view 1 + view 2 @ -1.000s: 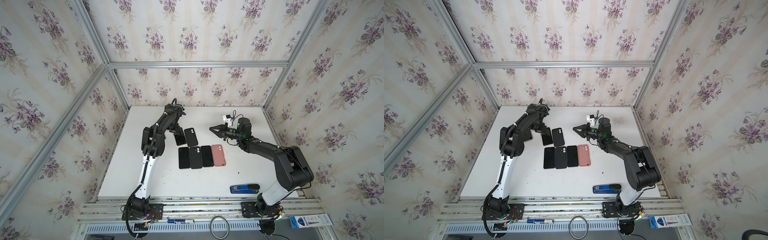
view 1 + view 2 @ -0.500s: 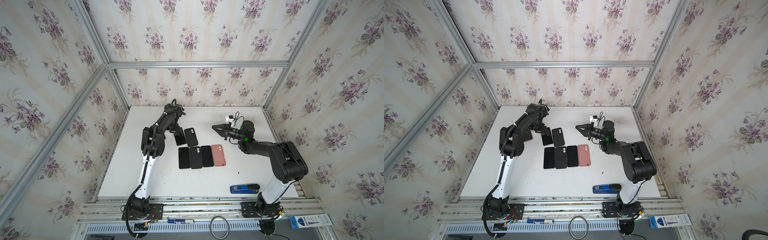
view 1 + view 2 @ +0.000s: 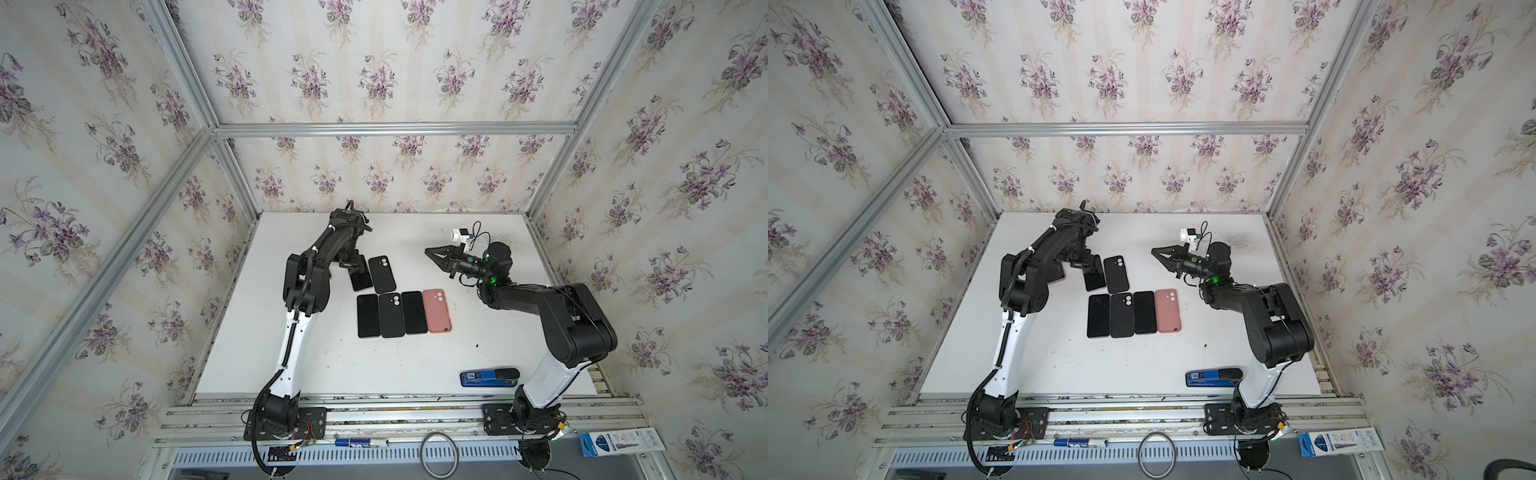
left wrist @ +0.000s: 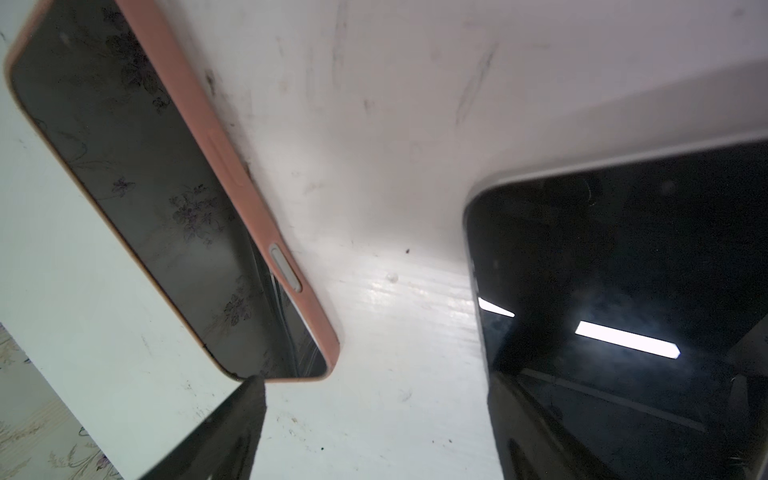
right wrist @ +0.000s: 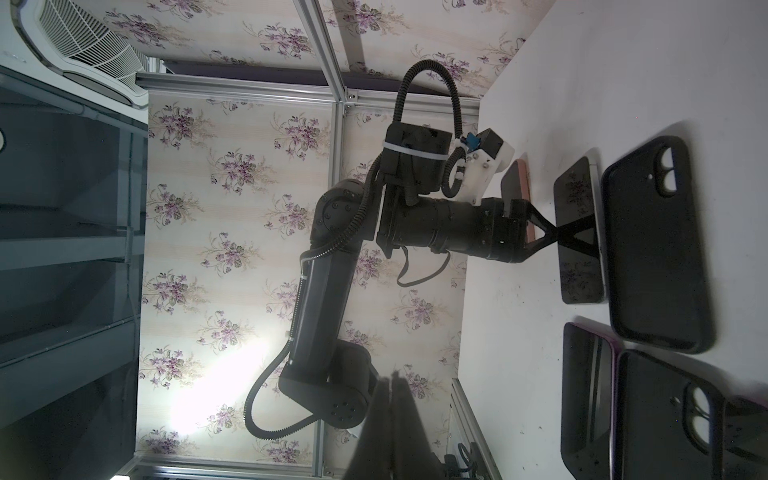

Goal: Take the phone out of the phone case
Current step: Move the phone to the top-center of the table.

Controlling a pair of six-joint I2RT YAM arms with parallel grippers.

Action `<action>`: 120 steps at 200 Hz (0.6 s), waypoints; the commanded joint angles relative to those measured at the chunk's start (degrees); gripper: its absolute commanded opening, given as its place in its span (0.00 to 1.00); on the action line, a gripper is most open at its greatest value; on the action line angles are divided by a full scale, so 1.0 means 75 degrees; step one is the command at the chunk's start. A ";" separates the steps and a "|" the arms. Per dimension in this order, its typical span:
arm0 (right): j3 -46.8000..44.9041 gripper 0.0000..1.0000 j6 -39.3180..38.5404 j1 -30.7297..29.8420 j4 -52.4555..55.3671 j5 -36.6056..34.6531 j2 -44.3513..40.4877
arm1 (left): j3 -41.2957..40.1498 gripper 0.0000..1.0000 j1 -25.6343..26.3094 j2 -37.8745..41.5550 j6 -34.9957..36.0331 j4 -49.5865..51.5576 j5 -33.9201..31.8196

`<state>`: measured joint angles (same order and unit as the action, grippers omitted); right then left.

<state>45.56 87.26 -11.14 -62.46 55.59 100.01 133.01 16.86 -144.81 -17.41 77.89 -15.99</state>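
A phone in a pink phone case (image 4: 166, 187) lies screen-up on the white table (image 4: 374, 124); in both top views my left arm hides most of it. My left gripper (image 4: 374, 415) is open and low over the table, with bare table between its fingers. One fingertip (image 4: 245, 395) is at the pink case's corner. The other finger (image 4: 528, 424) overlaps a bare black phone (image 4: 623, 270). In a top view the left gripper (image 3: 351, 259) is at the back left of the phones. My right gripper (image 3: 428, 251) is shut, empty and raised above the table.
Beside the left gripper lie a black phone (image 3: 360, 276) and a black case (image 3: 381, 274). In front is a row: black phone (image 3: 368, 316), black case (image 3: 391, 315), black phone (image 3: 414, 312), pink case (image 3: 436, 311). A blue device (image 3: 489, 377) lies near the front right edge.
My left gripper's jaws have narrowed a little while staying at the pink-cased phone. The right arm has folded slightly, its shut gripper staying raised in about the same place.
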 commanded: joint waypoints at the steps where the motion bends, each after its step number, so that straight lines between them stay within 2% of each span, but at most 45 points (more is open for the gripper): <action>1: -0.0016 0.06 -0.0030 -0.0014 -0.0269 -0.0075 -0.0138 | -0.0117 0.86 0.0001 0.0088 0.0204 -0.0083 0.0202; 49: -0.0104 0.07 -0.0245 -0.0015 0.0007 -0.0192 -0.0291 | -0.0193 0.87 0.0119 0.0170 0.0609 -0.0398 0.0454; 120: -0.0174 0.07 -0.0503 -0.0030 0.0423 -0.0262 -0.0554 | -0.0870 0.93 0.0096 0.0599 0.0265 -0.0813 0.0316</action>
<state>44.16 85.52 -11.18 -59.81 53.87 97.10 128.25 17.76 -141.91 -14.13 72.84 -12.97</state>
